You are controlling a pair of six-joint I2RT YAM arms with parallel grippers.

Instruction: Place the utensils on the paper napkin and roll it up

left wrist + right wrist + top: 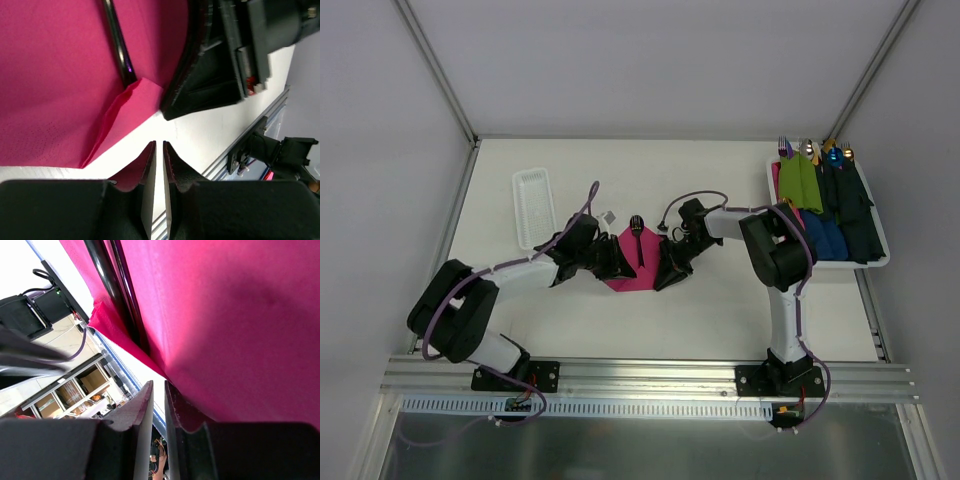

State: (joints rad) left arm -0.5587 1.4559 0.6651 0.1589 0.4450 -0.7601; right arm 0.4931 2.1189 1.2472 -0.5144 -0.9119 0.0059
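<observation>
Magenta paper napkin lies flat on the counter, mid-way between the two arms, one corner pointing at the bases. Utensils lie on it, two dark shafts side by side down the sheet's middle. The top view shows fork tines over a dark rounded head at the far end.

Placing step looks done; this reads as the start of the roll. The near corner is folded up over the handle ends: loose, one flap, not a full turn.

Left hand: jaws nearly together, with a thin slit showing bare counter and nothing in it. It sits just off the folded corner and isn't gripping it.

Right hand: narrow slit too. The napkin edge runs right up to the tips, and I can't tell if it's pinched or only alongside.

The two hands sit close, either side of the corner.

Next move, my read:
- get a real hold on the flap, or press it down, on both sides of the shafts
- roll away from the bases, keeping the flap tight against the handles
- thin paper, so it'll likely spring back or tear if dragged
- glossy shafts may slide out of line
- watch hand-to-hand clearance
</observation>
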